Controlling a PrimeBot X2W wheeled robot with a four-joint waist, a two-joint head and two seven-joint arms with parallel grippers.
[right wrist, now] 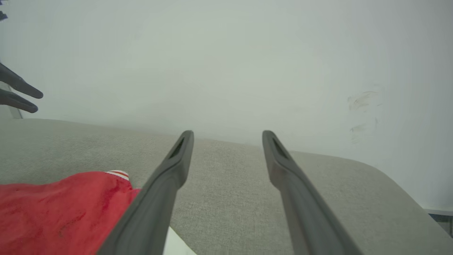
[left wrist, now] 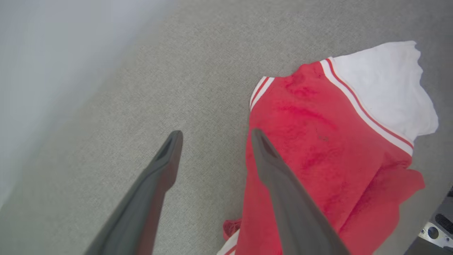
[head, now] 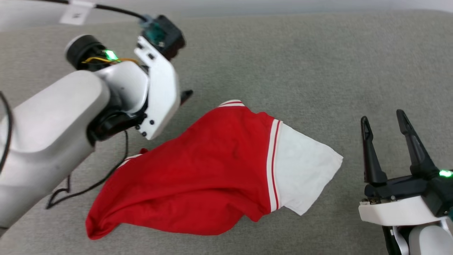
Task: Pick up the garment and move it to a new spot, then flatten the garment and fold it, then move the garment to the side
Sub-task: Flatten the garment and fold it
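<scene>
Shows the shirt (head: 212,170) lying crumpled on the grey cushion (head: 300,63), red body bunched, white sleeve (head: 304,170) spread flat toward the right claw (head: 383,118); shows that claw near the sleeve, apart from it, fingers spread and empty; shows the left claw (left wrist: 216,136) likewise spread wide, gripping nothing, one finger crossing the shirt's red edge, the other over bare cushion; pale wall (right wrist: 226,53) behind.
</scene>
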